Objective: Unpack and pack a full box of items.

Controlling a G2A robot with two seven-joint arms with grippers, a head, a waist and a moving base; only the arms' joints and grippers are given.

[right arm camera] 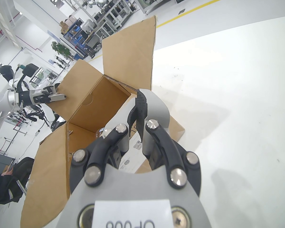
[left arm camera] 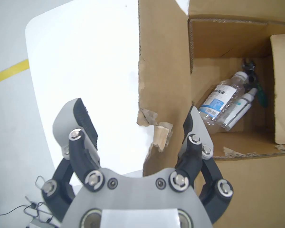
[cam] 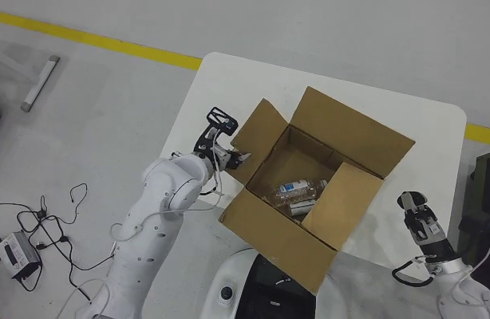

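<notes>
1. Cardboard box (cam: 349, 127) (left arm camera: 161, 60) (right arm camera: 85, 91): we record it in the middle of the white table (cam: 221, 88) (left arm camera: 85, 60) (right arm camera: 228, 84), with three flaps folded out and the right one folded inward. The left flap's edge is torn.
2. Clear bottle (left arm camera: 219, 103) (cam: 297, 191): it lies on its side on the box floor, towards the near wall. It has a white cap and a blue-and-white label, whose print we leave unread.
3. Small white bottle (left arm camera: 242, 106): it lies touching the clear bottle, on that bottle's right side.
4. Dark tool with a green handle (left arm camera: 254, 81): it lies just beyond the two bottles, inside the box.
5. Left gripper (cam: 243, 157) (left arm camera: 137, 124) (right arm camera: 59, 96): we find it at the left flap with its fingers spread apart. The flap's torn edge sits between them, unclamped.
6. Right gripper (cam: 412, 203) (right arm camera: 139, 100): we find it to the right of the box, above the table's right edge, with its fingers drawn together on nothing.
7. White sticker (right arm camera: 130, 214): it is on the right gripper's wrist plate and carries dark print, partly cut off.
8. Pale printed patch (right arm camera: 135, 146): it is on the box's outer side wall beneath the right gripper, with marks too small to tell.
9. Yellow line (cam: 93, 38): it runs across the floor beyond the table.
</notes>
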